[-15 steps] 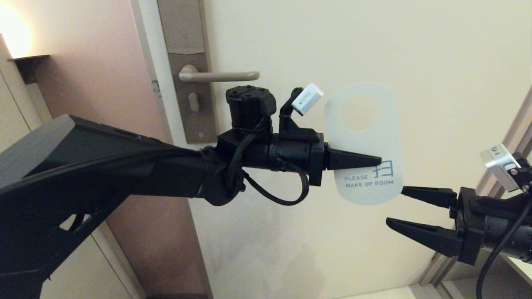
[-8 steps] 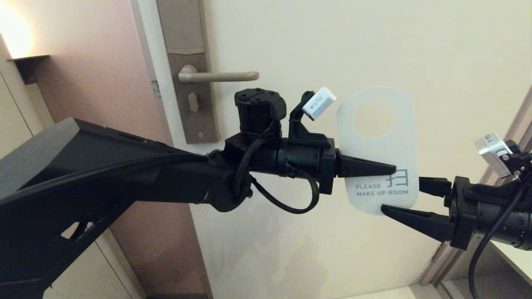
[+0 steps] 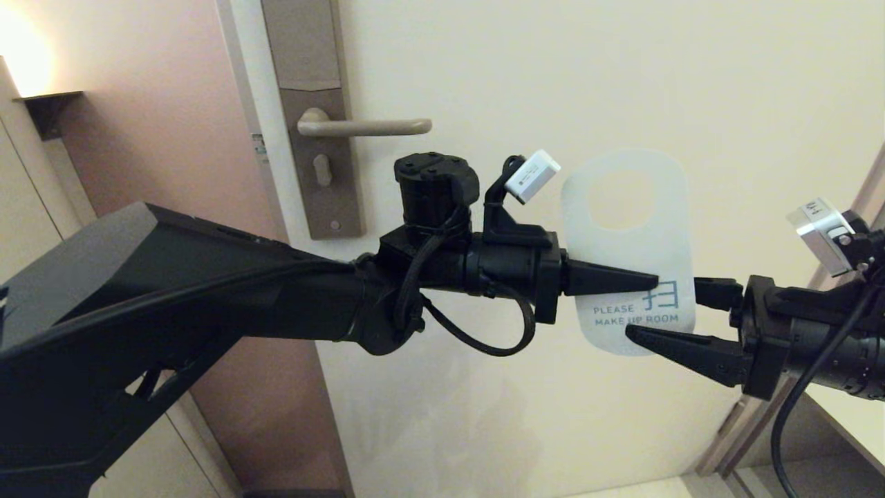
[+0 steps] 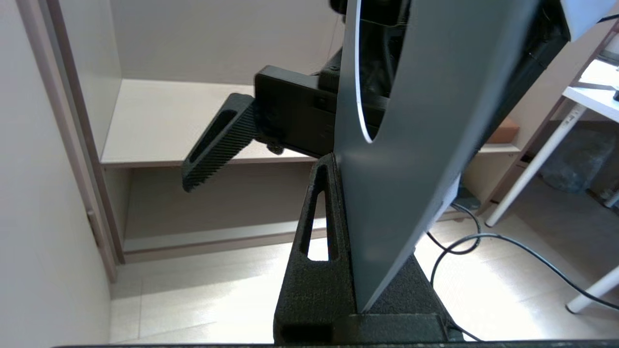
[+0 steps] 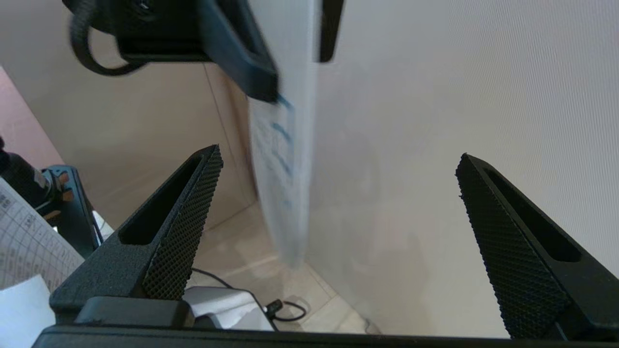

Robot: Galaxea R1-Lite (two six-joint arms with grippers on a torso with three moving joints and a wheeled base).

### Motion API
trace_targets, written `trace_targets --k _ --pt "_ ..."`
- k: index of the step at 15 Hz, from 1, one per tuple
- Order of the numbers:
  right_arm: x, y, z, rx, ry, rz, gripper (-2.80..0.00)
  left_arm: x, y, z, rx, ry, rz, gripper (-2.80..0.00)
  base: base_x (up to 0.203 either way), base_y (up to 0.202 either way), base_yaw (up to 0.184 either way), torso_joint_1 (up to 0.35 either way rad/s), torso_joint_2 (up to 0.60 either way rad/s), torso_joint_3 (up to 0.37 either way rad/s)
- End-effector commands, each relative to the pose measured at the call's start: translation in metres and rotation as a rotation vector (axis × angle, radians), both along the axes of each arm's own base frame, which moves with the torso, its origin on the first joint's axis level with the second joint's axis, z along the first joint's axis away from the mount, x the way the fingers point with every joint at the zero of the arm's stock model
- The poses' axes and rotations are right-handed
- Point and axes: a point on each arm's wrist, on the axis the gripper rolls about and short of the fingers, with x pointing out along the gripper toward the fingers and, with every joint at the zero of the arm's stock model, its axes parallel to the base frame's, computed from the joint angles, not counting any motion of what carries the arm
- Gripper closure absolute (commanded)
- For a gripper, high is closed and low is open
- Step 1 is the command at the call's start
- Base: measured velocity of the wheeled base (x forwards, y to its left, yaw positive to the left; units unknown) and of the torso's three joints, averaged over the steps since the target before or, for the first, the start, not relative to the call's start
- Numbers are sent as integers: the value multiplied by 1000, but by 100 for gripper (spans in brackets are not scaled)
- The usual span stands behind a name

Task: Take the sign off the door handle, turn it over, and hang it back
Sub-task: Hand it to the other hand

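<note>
the right end effector point(image 3: 664, 315) has closed the gap over the last second: a moment back it hung low and off to the right of the sign point(image 3: 629, 249), its upper tip just at the card's edge, and now its fingers straddle the sign's lower right corner, one tip in front near the printed words, the other behind the card's right edge. the left end effector point(image 3: 653, 282) has carried the sign a little to the right and a touch lower to meet it, and it stays clamped on the card's left side at about mid height. the white "make up room" face is toward the head camera, hole uppermost, card upright, hanging in free air off to the right of and lower than the handle point(image 3: 366, 126), which is bare. in the right wrist view the sign point(image 5: 283, 159) sits edge-on between the two wide-apart fingers point(image 5: 186, 227), nearer the one on the door's far side, touching neither as far as i can tell. in the left wrist view the card point(image 4: 411, 159) rises out of the pinched left fingers point(image 4: 321, 227), with the right unit behind it. my read: this is a handover being set up, so the card can be turned over; the right still has to close before the left lets go.
</note>
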Motion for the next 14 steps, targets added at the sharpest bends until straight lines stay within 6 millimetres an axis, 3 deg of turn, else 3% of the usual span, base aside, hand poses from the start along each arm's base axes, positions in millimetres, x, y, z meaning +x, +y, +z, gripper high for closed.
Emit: trace_targets --k 1,6,14 --pt "0 2 1 2 -6 13 -280 1 -1 -2 2 6 1 0 0 0 0 0 0 0" --pt "0 3 0 2 -2 18 -280 -3 -16 -3 -34 19 55 0 0 0 0 0 0 0" --pt "-1 3 -2 0 7 20 -280 -4 -17 -1 -38 22 51 0 0 0 0 0 0 0"
